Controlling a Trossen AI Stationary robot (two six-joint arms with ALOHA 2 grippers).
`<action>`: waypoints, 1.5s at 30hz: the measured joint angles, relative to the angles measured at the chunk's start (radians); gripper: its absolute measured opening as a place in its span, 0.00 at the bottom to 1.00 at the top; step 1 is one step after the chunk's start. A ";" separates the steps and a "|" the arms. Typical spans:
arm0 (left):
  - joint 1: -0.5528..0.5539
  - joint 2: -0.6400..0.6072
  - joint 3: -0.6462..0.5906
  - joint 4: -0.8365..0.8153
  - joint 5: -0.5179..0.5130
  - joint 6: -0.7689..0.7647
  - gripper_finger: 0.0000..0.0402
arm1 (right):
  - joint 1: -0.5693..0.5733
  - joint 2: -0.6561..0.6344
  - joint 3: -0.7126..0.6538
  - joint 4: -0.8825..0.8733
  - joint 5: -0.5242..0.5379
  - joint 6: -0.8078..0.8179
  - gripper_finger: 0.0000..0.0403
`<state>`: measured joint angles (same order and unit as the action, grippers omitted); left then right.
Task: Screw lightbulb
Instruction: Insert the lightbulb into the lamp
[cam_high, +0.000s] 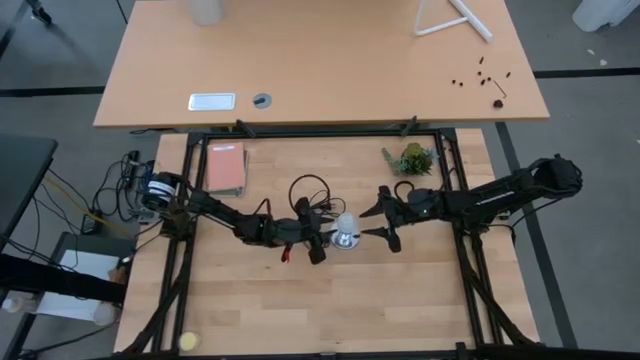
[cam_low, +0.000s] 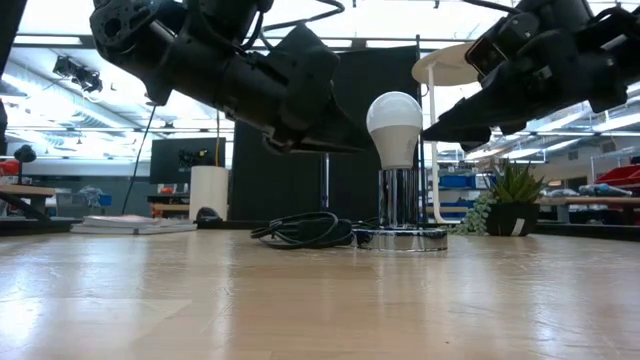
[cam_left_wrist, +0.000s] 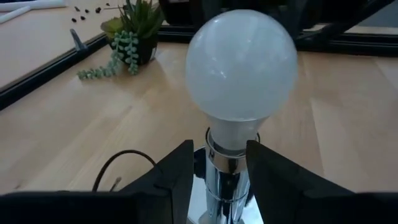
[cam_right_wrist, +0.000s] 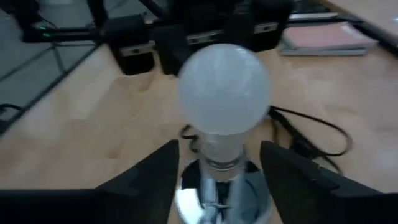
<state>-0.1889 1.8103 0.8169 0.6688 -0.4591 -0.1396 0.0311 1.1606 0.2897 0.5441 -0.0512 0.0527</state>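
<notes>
The white lightbulb (cam_low: 394, 122) stands upright in the chrome post (cam_low: 400, 198) of the round socket disc (cam_low: 400, 238), mid-table; it also shows in the high view (cam_high: 346, 226). My left gripper (cam_left_wrist: 219, 149) is partly closed, level, coming from the table's left; its fingers flank the post just below the bulb's neck. My right gripper (cam_right_wrist: 221, 149) is open wide, coming from the table's right; its fingers stand on either side of the bulb's neck (cam_right_wrist: 222, 146) with clear gaps. My left gripper has one finger (cam_left_wrist: 267, 174) close against the side of the chrome post (cam_left_wrist: 227, 177), and the other finger stands apart from it by a dark gap. I cannot tell whether the near finger touches the post.
The socket's black cord (cam_high: 308, 190) coils behind it toward the far side. A pink notebook (cam_high: 226, 167) lies at the far left and a small potted plant (cam_high: 410, 158) at the far right. A yellow ball (cam_high: 188, 341) lies near the front left. Black frame rails (cam_high: 470, 260) border the table.
</notes>
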 joint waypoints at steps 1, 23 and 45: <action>0.000 0.000 0.000 0.006 0.000 0.001 0.37 | 0.000 0.002 0.000 -0.001 -0.005 0.006 0.62; 0.006 0.000 0.001 0.020 -0.045 -0.023 0.37 | 0.017 0.183 0.001 0.184 -0.018 0.009 0.79; 0.017 0.000 0.001 -0.014 0.039 -0.053 0.37 | 0.007 0.183 0.001 0.172 0.008 0.023 0.77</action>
<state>-0.1722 1.8107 0.8177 0.6551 -0.4200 -0.1921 0.0380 1.3441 0.2905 0.7166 -0.0429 0.0753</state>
